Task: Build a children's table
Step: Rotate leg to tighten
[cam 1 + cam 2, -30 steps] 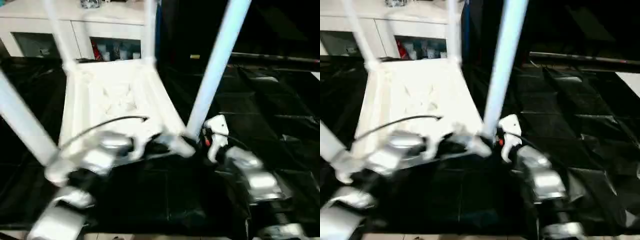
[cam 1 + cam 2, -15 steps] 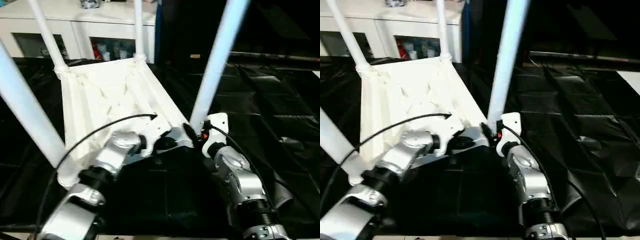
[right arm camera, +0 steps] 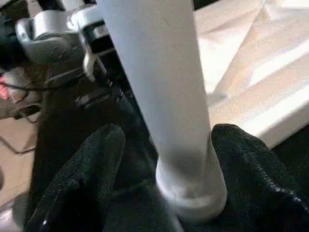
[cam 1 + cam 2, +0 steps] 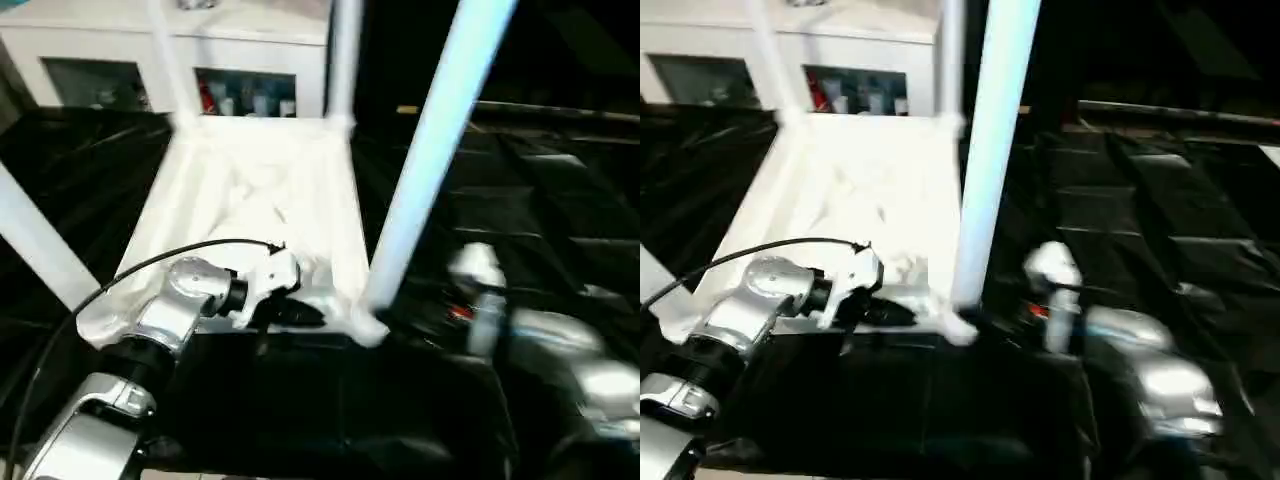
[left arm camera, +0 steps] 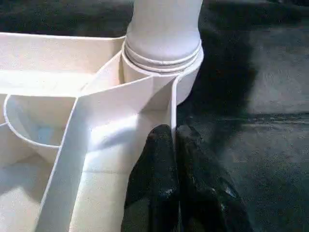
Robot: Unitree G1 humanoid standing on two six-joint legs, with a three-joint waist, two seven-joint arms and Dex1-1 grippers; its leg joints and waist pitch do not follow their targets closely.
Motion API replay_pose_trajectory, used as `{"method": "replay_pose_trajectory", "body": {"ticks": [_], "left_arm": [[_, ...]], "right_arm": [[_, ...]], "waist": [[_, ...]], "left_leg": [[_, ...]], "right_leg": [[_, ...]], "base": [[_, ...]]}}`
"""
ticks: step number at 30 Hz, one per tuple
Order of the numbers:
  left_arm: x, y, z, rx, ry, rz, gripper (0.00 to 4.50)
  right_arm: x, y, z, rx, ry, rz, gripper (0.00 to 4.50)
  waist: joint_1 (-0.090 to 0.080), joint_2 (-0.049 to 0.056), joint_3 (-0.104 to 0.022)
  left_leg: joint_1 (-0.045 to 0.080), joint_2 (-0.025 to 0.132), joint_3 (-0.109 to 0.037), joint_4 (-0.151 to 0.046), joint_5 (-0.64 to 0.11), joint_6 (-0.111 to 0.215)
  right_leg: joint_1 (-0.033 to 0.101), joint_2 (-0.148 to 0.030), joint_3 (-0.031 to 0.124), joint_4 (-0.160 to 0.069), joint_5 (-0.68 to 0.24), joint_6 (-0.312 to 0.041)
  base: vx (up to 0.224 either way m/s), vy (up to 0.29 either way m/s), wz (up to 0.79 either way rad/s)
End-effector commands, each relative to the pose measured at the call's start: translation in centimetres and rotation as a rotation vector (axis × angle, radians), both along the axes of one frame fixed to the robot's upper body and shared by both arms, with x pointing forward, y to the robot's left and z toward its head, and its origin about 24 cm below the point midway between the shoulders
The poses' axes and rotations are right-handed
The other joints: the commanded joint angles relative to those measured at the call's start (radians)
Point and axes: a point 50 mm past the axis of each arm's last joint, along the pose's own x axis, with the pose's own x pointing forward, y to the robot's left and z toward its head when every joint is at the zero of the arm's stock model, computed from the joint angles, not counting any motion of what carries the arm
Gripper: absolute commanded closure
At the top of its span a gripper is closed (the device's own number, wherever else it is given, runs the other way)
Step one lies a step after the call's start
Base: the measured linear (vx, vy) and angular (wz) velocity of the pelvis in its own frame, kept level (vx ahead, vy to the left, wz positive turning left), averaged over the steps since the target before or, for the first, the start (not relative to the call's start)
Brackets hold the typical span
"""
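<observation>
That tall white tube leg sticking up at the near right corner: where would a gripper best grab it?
Probably low on the white tapered tube leg, just above its round corner socket, coming level from the right side. There the tube is widest, and the upturned white plastic tabletop blocks the left side.

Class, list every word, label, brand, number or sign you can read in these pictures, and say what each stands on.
None can be read.
Items in the cabinet: any labels too blurred to read.
Table top, legs, both grippers: no writing visible.
</observation>
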Motion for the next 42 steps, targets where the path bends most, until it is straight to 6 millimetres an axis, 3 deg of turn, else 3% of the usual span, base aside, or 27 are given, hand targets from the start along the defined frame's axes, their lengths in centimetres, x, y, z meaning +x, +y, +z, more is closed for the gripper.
{"method": "replay_pose_trajectory", "body": {"ticks": [1, 7, 10, 11, 13, 14, 16, 17, 19, 20, 21, 22, 23, 25, 26, 27, 28, 29, 32, 33, 34, 36, 37, 42], "left_arm": [[-0.5, 0.1, -0.6, 0.037, 0.031, -0.056, 4.5], [-0.3, 0.6, -0.1, 0.029, 0.013, -0.075, 4.5], [0.1, 0.6, 0.3, -0.024, -0.03, -0.031, 4.5], [0.1, 0.6, 0.4, -0.038, -0.022, -0.03, 4.05], [0.2, 0.9, 1.3, -0.105, -0.012, -0.014, 3.93], [0.2, 1.1, 1.9, -0.145, -0.012, -0.009, 3.92], [0.2, 1.2, 2.3, -0.175, -0.016, -0.002, 3.63], [0.5, 1.6, 3.8, -0.271, -0.045, 0.051, 3.54], [0.7, 1.8, 4.4, -0.307, -0.058, 0.077, 3.51], [1.2, 2.6, 5.5, -0.378, -0.098, 0.17, 3.48], [1.7, 3.1, 5.8, -0.383, -0.133, 0.249, 3.37], [2.2, 3.6, 5.9, -0.375, -0.179, 0.346, 3.15], [2.7, 4.1, 5.8, -0.353, -0.23, 0.444, 3.15], [3.5, 5.5, 5.1, -0.348, -0.341, 0.796, 3.1], [3.5, 5.5, 5.1, -0.35, -0.342, 0.801, 3.04], [3.0, 5.4, 4.7, -0.435, -0.367, 0.975, 2.87], [2.7, 5.5, 4.6, -0.464, -0.38, 1.057, 2.76], [2.4, 5.4, 4.6, -0.49, -0.402, 1.091, 2.7], [1.3, 5.5, 4.3, -0.548, -0.448, 1.19, 2.4], [0.0, 5.7, 3.8, -0.572, -0.476, 1.261, 2.34], [-0.4, 5.8, 3.7, -0.577, -0.482, 1.269, 2.34], [-1.1, 5.6, 3.4, -0.597, -0.49, 1.281, 2.07], [-1.1, 5.6, 3.4, -0.597, -0.49, 1.281, 2.07], [-2.4, 4.7, 2.4, -0.524, -0.558, 1.269, 1.56]], "right_arm": [[-0.4, -1.2, 0.8, 0.009, -0.008, -0.002, 1.33], [-0.8, -2.6, 1.7, 0.071, -0.007, -0.087, 1.33], [-0.2, -2.7, 1.5, 0.059, -0.047, -0.192, 1.33], [0.1, -2.8, 1.2, 0.044, -0.049, -0.247, 1.31], [1.6, -2.6, 0.2, -0.024, -0.074, -0.423, 1.31], [2.3, -2.4, -0.2, -0.046, -0.074, -0.511, 1.31], [2.7, -2.2, -0.5, -0.055, -0.081, -0.565, 1.31], [3.5, -1.7, -0.5, -0.065, -0.107, -0.678, 1.31], [3.7, -1.5, -0.4, -0.073, -0.123, -0.713, 1.31], [4.0, -1.3, -0.3, -0.093, -0.135, -0.809, 1.31], [4.1, -1.4, -0.5, -0.13, -0.143, -0.849, 1.31], [4.1, -1.6, -0.6, -0.166, -0.153, -0.891, 1.31], [4.1, -1.6, -0.6, -0.186, -0.161, -0.929, 1.31], [4.0, -1.2, -0.5, -0.195, -0.19, -0.982, 1.31], [4.0, -1.2, -0.5, -0.195, -0.191, -0.982, 1.31], [3.9, -0.4, -0.4, -0.183, -0.209, -0.974, 1.31], [3.9, 0.0, -0.4, -0.174, -0.216, -0.969, 1.31], [3.8, 0.4, -0.5, -0.163, -0.218, -0.96, 1.13], [3.5, 1.4, -0.7, -0.126, -0.232, -0.924, 0.92], [3.1, 2.4, -0.8, -0.08, -0.242, -0.905, 0.85], [3.0, 2.5, -0.8, -0.049, -0.24, -0.919, 0.85], [2.8, 2.7, -1.0, -0.02, -0.228, -0.932, 0.64], [2.8, 2.7, -1.0, -0.02, -0.228, -0.932, 0.55], [2.2, 3.0, -1.3, -0.014, -0.243, -0.937, 0.07]], "waist": [[0.006, 0.0, -0.054], [0.011, 0.0, -0.051], [0.011, -0.002, -0.053], [0.01, -0.003, -0.053], [0.007, -0.002, -0.054], [0.003, -0.005, -0.056], [0.0, -0.005, -0.055], [-0.001, -0.017, -0.055], [0.0, -0.009, -0.059], [0.0, -0.008, -0.06], [-0.003, -0.015, -0.059], [-0.002, -0.011, -0.056], [-0.003, -0.022, -0.055], [-0.003, -0.03, -0.053], [-0.003, -0.025, -0.053], [-0.003, -0.039, -0.052], [-0.005, -0.035, -0.05], [-0.008, -0.037, -0.053], [-0.011, -0.027, -0.052], [-0.013, -0.032, -0.053], [-0.015, -0.015, -0.05], [-0.016, -0.028, -0.05], [-0.014, -0.02, -0.05], [-0.016, -0.02, -0.042]], "left_leg": [[0.01, 0.048, -0.015, -0.059, -0.184, 0.054], [0.011, 0.047, -0.017, -0.063, -0.217, 0.031], [0.012, 0.047, -0.017, -0.062, -0.203, 0.02], [0.013, 0.047, -0.017, -0.063, -0.202, 0.019], [0.012, 0.045, -0.018, -0.063, -0.188, 0.006], [0.012, 0.041, -0.018, -0.065, -0.17, -0.017], [0.011, 0.041, -0.017, -0.063, -0.174, -0.016], [0.01, 0.04, -0.014, -0.062, -0.171, -0.007], [0.008, 0.038, -0.015, -0.06, -0.141, -0.012], [0.006, 0.036, -0.013, -0.054, -0.107, 0.005], [0.002, 0.034, -0.012, -0.054, -0.101, 0.01], [0.002, 0.032, -0.013, -0.054, -0.113, 0.01], [0.002, 0.033, -0.012, -0.055, -0.124, 0.013], [0.001, 0.036, -0.015, -0.056, -0.163, 0.002], [0.001, 0.038, -0.017, -0.056, -0.17, -0.001], [0.0, 0.038, -0.016, -0.058, -0.175, 0.002], [-0.006, 0.043, -0.02, -0.06, -0.174, 0.001], [-0.002, 0.042, -0.018, -0.058, -0.175, 0.008], [-0.002, 0.045, -0.021, -0.06, -0.171, 0.006], [-0.003, 0.047, -0.02, -0.059, -0.177, 0.006], [-0.004, 0.047, -0.021, -0.06, -0.191, 0.005], [-0.002, 0.041, -0.019, -0.061, -0.211, 0.01], [0.001, 0.041, -0.02, -0.061, -0.217, 0.008], [-0.001, 0.042, -0.023, -0.067, -0.278, -0.012]], "right_leg": [[0.042, -0.059, 0.043, -0.055, -0.079, -0.252], [0.04, -0.06, 0.042, -0.065, -0.183, -0.224], [0.036, -0.059, 0.041, -0.061, -0.164, -0.222], [0.036, -0.059, 0.042, -0.061, -0.16, -0.224], [0.033, -0.06, 0.041, -0.058, -0.149, -0.225], [0.033, -0.061, 0.04, -0.053, -0.143, -0.234], [0.034, -0.059, 0.042, -0.051, -0.123, -0.239], [0.034, -0.056, 0.042, -0.052, -0.115, -0.238], [0.034, -0.057, 0.042, -0.041, -0.081, -0.239], [0.033, -0.052, 0.043, -0.034, -0.016, -0.242], [0.033, -0.049, 0.043, -0.035, -0.004, -0.241], [0.033, -0.049, 0.042, -0.037, -0.025, -0.231], [0.034, -0.05, 0.042, -0.041, -0.048, -0.222], [0.035, -0.051, 0.042, -0.047, -0.132, -0.172], [0.035, -0.053, 0.043, -0.047, -0.144, -0.164], [0.033, -0.054, 0.042, -0.054, -0.18, -0.147], [0.036, -0.056, 0.042, -0.051, -0.167, -0.152], [0.031, -0.052, 0.042, -0.052, -0.155, -0.156], [0.029, -0.048, 0.043, -0.049, -0.104, -0.158], [0.032, -0.048, 0.043, -0.048, -0.074, -0.161], [0.03, -0.048, 0.044, -0.051, -0.055, -0.166], [0.031, -0.042, 0.044, -0.054, -0.076, -0.16], [0.029, -0.042, 0.044, -0.054, -0.084, -0.157], [0.025, -0.04, 0.046, -0.066, -0.178, -0.11]], "base": [[0.0, 0.0, 0.0], [0.0, 0.0, 0.0], [0.0, 0.0, 0.0], [0.0, 0.0, 0.0], [0.0, 0.0, 0.0], [0.0, 0.0, 0.0], [0.0, 0.0, 0.0], [0.0, 0.0, 0.0], [0.0, 0.0, 0.0], [0.0, 0.0, 0.0], [0.0, 0.0, 0.0], [0.0, 0.0, 0.0], [0.0, 0.0, 0.0], [0.0, 0.0, 0.0], [0.0, 0.0, 0.0], [0.0, 0.0, 0.0], [0.0, 0.0, 0.0], [0.0, 0.0, 0.0], [0.0, 0.0, 0.0], [0.0, 0.0, 0.0], [0.0, 0.0, 0.0], [0.0, 0.0, 0.0], [0.0, 0.0, 0.0], [0.0, 0.0, 0.0]]}}
